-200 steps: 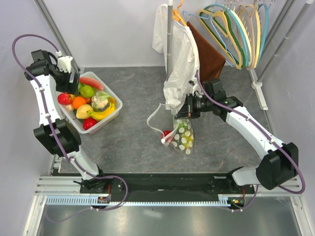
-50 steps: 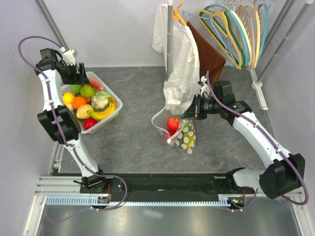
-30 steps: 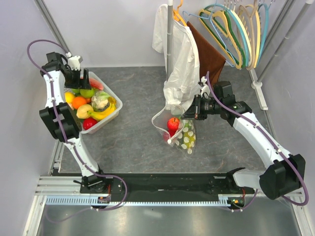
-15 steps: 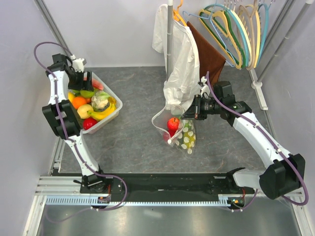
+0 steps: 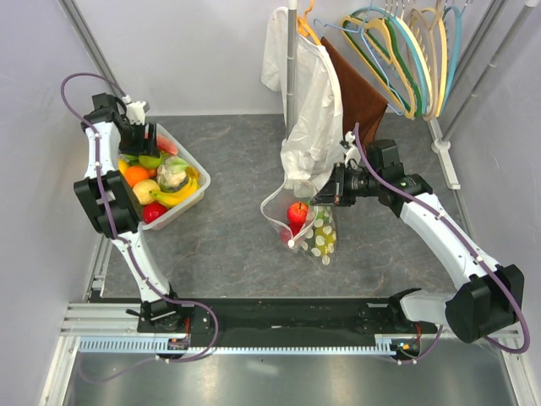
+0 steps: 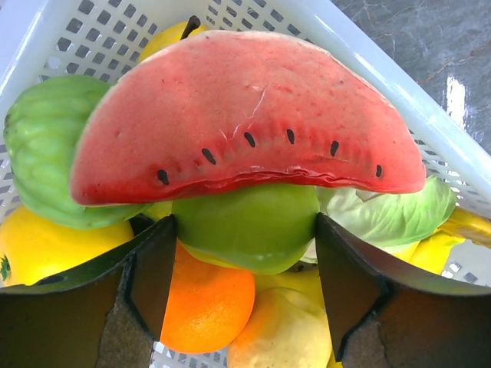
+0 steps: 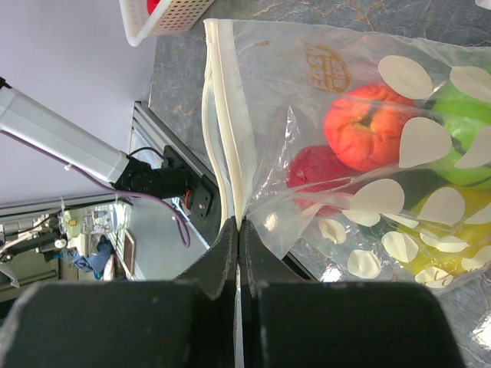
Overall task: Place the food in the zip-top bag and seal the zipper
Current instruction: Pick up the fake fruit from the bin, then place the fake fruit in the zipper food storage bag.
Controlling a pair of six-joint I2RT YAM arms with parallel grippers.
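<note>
White lattice plastic is forming the basket (image 6: 368, 46), and the left gripper (image 6: 245, 221) is hanging over its far left corner with its jaws standing wide apart. Its dark fingers (image 6: 153, 284) are flanking a green apple (image 6: 247, 247) inside the basket, holding nothing; whether they are touching the apple I cannot tell. A red melon slice (image 6: 245, 123) is lying across the top of that apple, a bumpy green gourd (image 6: 42, 146) is sitting at the slice's left end, and an orange (image 6: 207, 303) is resting lower in the basket. Well to the right of the basket, the dotted bag (image 5: 314, 233) is hanging with its bottom on the grey table. The right gripper (image 7: 239, 230), just right of the bag and so farther still from the basket, is pinching the bag's mouth edge with its jaws fully closed. The zipper (image 7: 222, 115) is running up from that pinch, its two sides parted. A red apple (image 7: 364, 126) and some green and yellow food are lying inside the bag.
</note>
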